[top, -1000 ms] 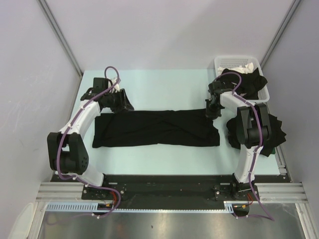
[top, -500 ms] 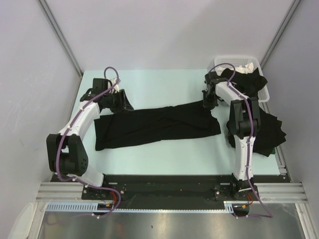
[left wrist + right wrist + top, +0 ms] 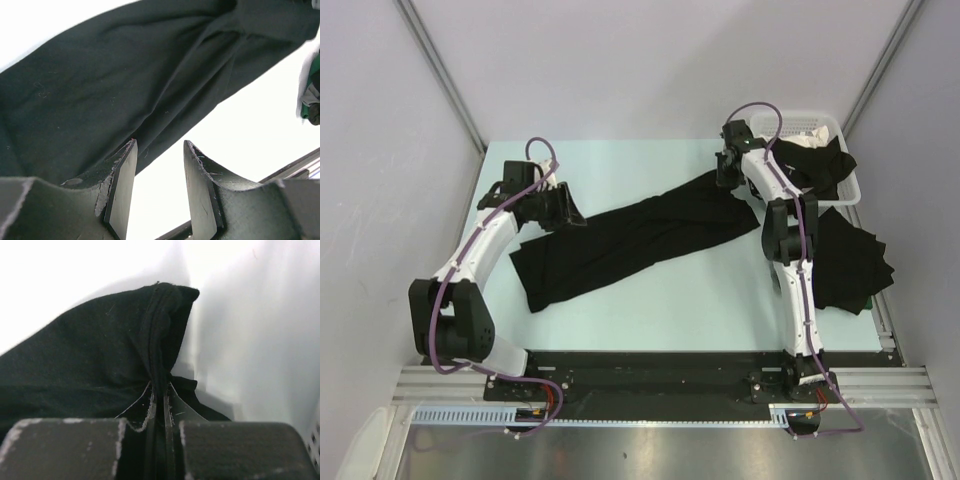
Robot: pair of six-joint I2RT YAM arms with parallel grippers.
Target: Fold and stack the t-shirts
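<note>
While right tool [image 3: 159, 392] clamps t-shirt [image 3: 640, 232] end, left tool [image 3: 160, 150] half-open, empty, beside it.

Stretched t-shirt [image 3: 630, 235] crossing mid-table, basket [image 3: 798, 122] filling far-right corner, bare table [image 3: 660, 310] nearside

One black t-shirt [image 3: 630, 240] lies stretched as a long diagonal band across mid-frame, a stack of folded shirts at right, another shirt [image 3: 817, 165] heaped at upper right.
</note>
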